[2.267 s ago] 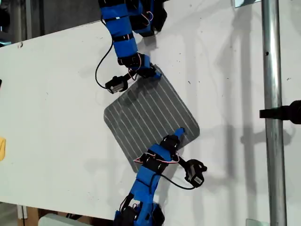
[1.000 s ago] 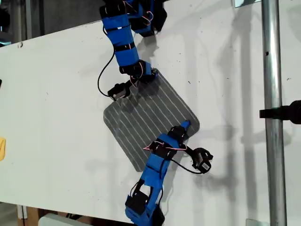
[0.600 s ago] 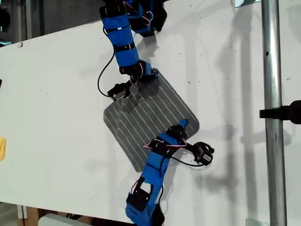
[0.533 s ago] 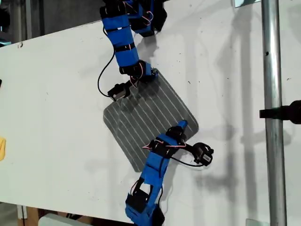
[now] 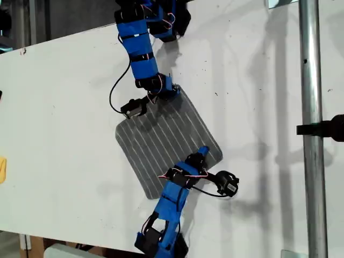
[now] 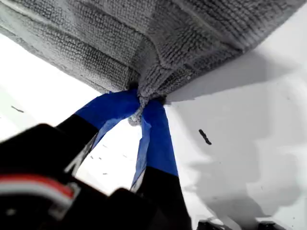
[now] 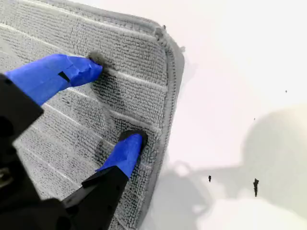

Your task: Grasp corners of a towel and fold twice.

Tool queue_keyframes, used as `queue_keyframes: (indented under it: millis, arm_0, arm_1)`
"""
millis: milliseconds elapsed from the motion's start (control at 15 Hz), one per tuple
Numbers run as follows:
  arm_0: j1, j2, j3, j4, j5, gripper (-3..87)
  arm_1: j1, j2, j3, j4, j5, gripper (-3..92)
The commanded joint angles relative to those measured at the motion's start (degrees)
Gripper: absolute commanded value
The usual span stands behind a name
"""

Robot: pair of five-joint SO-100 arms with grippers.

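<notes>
Mostly flat, towel lies mid-bench, two arms over its edges in exterior view; tool tips there hidden under arm bodies, can't match arms. My first tool clenched on bunched towel corner, cloth raised off bench, corner's tip buried between fingers. My second tool spread apart, both fingertips pressing on towel beside another corner.

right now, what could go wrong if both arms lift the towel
1. The towel lies flat under my second gripper, which is open. Its fingertips only press on the cloth inside the corner, so a lift would likely leave that corner behind.
2. In my first gripper only a small bunch of cloth is pinched, and a hard pull may slip it out.
</notes>
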Motion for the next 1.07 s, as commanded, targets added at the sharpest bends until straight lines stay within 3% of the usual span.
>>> queue_keyframes:
  millis: [0,467,800,1000]
  arm_0:
    - [1.67,2.02,0.26,-2.02,0.44,25.7]
    - [3.16,5.01,3.69,-2.55,-1.32,22.2]
    - [3.16,8.0,8.53,4.92,-5.36,21.5]
    - [2.9,9.4,10.02,6.5,-5.54,21.6]
  arm_1:
    - [-1.14,-4.66,-9.76,0.88,0.7,-0.3]
    - [-2.2,-14.33,-20.74,3.69,1.23,-0.3]
    - [-1.93,-14.15,-20.83,5.01,1.05,-0.3]
    - [-1.85,-13.89,-20.83,5.1,0.88,-0.3]
